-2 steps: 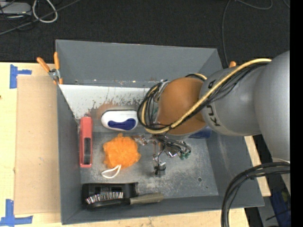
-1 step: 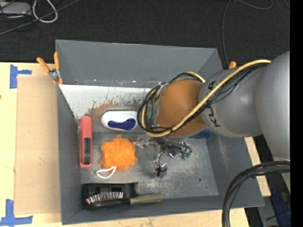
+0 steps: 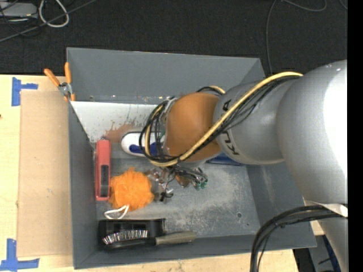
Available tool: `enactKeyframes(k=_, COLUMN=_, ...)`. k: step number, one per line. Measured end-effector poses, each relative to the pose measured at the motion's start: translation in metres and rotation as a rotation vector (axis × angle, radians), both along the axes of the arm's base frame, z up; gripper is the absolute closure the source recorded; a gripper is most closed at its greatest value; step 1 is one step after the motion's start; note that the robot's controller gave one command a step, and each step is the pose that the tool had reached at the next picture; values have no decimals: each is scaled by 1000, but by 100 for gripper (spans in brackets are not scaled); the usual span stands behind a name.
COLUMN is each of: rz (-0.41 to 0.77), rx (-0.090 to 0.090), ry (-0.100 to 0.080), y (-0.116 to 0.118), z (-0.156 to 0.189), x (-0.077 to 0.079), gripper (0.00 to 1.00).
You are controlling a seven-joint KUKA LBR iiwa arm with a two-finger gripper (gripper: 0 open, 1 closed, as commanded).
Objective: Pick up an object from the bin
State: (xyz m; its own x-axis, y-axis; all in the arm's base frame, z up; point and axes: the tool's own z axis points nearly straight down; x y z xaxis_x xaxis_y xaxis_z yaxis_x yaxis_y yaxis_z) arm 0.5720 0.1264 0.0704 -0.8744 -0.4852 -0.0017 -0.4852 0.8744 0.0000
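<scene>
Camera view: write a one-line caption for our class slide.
The arm's pincer hangs in the grey bin, beside a fluffy orange ball, with a red bar and black brush nearby.

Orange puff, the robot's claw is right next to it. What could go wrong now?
1. The gripper sits at the right edge of the orange puff, not over its middle, so a grab might pinch only loose fluff and slip off.
2. The orange puff lies close beside the red bar and a white loop, so a push could shove or snag them.
</scene>
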Motion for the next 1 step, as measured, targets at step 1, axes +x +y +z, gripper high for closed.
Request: enactKeyframes(k=1, rz=-3, rx=0, ry=1, y=-1, z=0, x=0, gripper=0)
